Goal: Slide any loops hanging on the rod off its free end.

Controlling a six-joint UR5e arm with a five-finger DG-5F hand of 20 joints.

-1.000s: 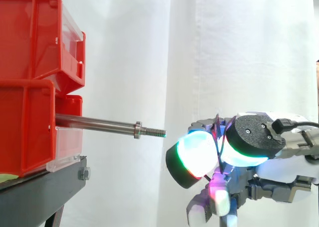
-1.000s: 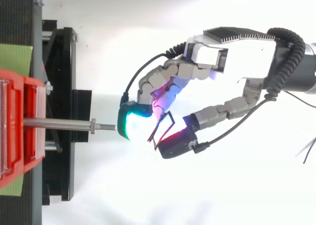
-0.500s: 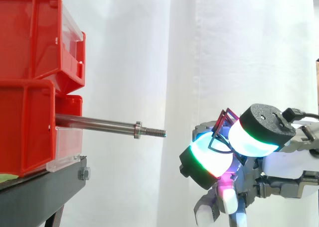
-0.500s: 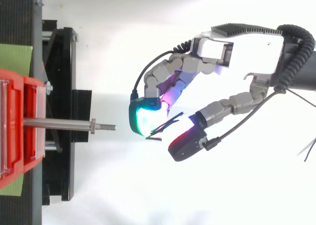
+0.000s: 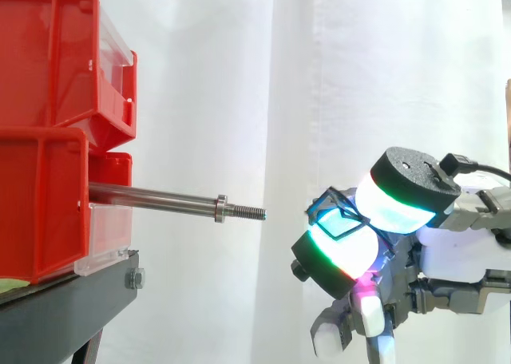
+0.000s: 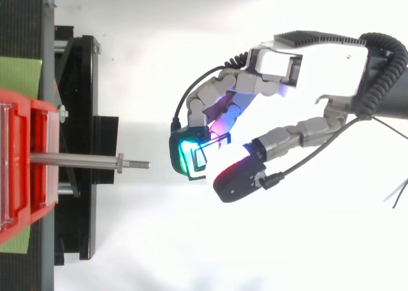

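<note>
Presently, hand: the robot hand (image 6: 306, 67) comes in from 3 o'clock in both views, its fingers curled and clenched on a small loop.
Grip: two glowing fingertip pads (image 5: 342, 254), lit cyan and green, pinch the loop between them; in the side view one pad sits at 1 o'clock of the other.
Loop: a thin dark wire loop of angular, roughly square outline (image 5: 333, 217), sticking out of the pinch toward 10 o'clock in the side view; from above it (image 6: 207, 156) lies across the green-lit pad.
Loop versus rod: the loop is off the rod and apart from it, at about 3 to 4 o'clock of the free end in the side view, with open curtain between them.
Rod: a straight silver metal rod (image 5: 156, 196) juts from the bins toward 3 o'clock, with a collar (image 5: 220, 208) near its threaded free end (image 5: 247, 213); nothing hangs on it.
Bins: stacked red plastic bins (image 5: 48, 140) at 9 o'clock of the side view.
Stand: a black stand (image 5: 72, 308) under the bins, at 7 o'clock.
Backdrop: a white curtain (image 5: 239, 77).
</note>
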